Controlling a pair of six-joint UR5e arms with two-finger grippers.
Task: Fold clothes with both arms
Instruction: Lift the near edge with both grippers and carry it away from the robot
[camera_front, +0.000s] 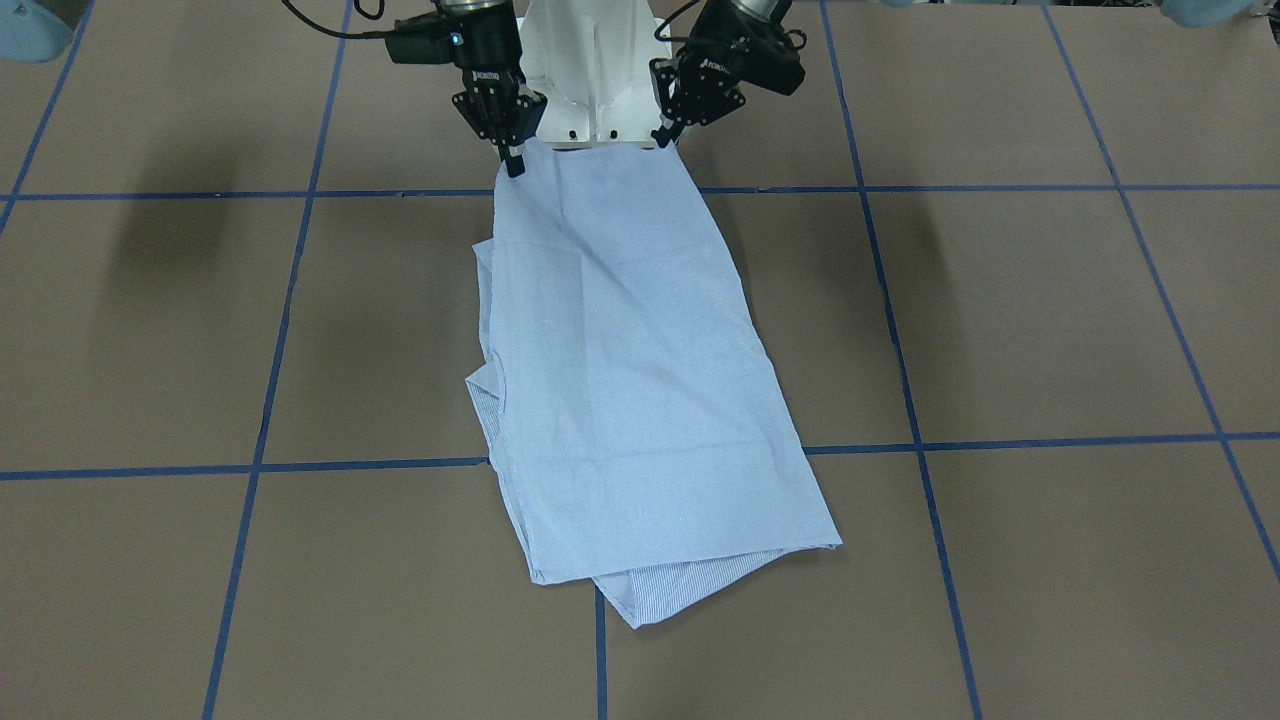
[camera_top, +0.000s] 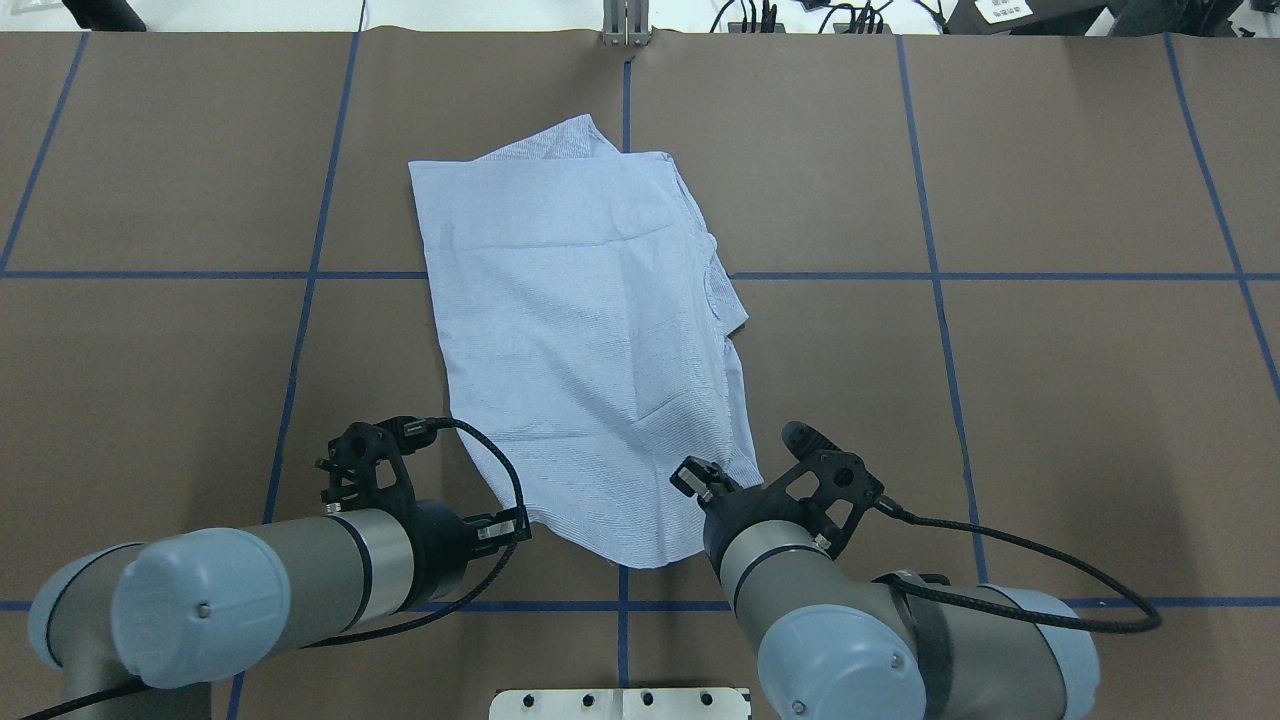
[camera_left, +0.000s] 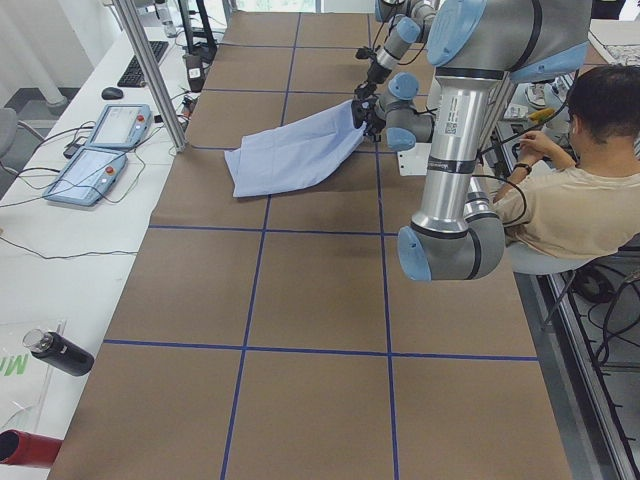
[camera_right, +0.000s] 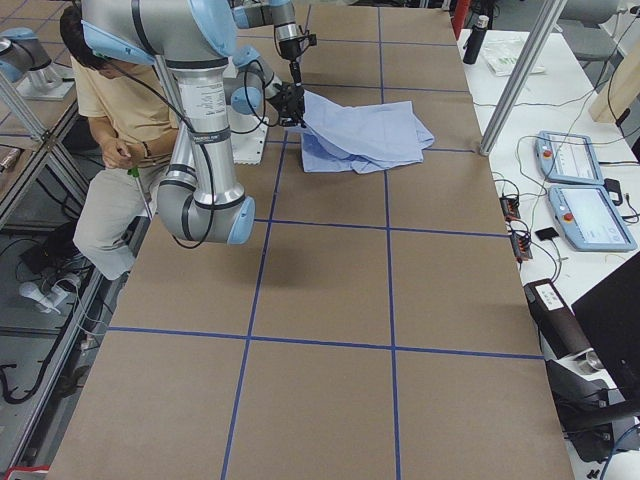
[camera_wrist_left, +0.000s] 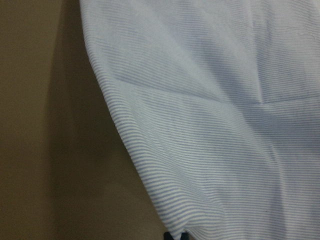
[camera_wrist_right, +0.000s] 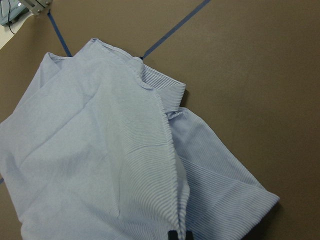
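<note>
At mid-tabletop, the shirt (camera_front: 640, 380): it lies lengthwise away from the robot. The far end is flat on the tabletop (camera_front: 1000, 320), and the near edge is raised, sloping up to the two arms. Cloth folded under shows along the robot's right side and at the far end.
Left end effector (camera_front: 664, 138): pinched shut on the shirt's near corner on its own side.
Right end effector (camera_front: 514, 163): closed tight on the other near corner. In its wrist view the cloth hangs from the tips.
Risk, slipping: both holds seem to sit close to the hem. Pull from the resting far end could tug a corner free.
Risk, skew: the shirt lies at an angle to the blue tape lines (camera_front: 900, 440). If one arm leads the other, the crease would likely land crooked.
Risk, spilling layers: the cloth tucked under on the right side looks loose. It could slide out as the near edge is carried over.
Risk, dragging: if the edge is carried too low, the whole shirt may slide along the tabletop instead of folding.
</note>
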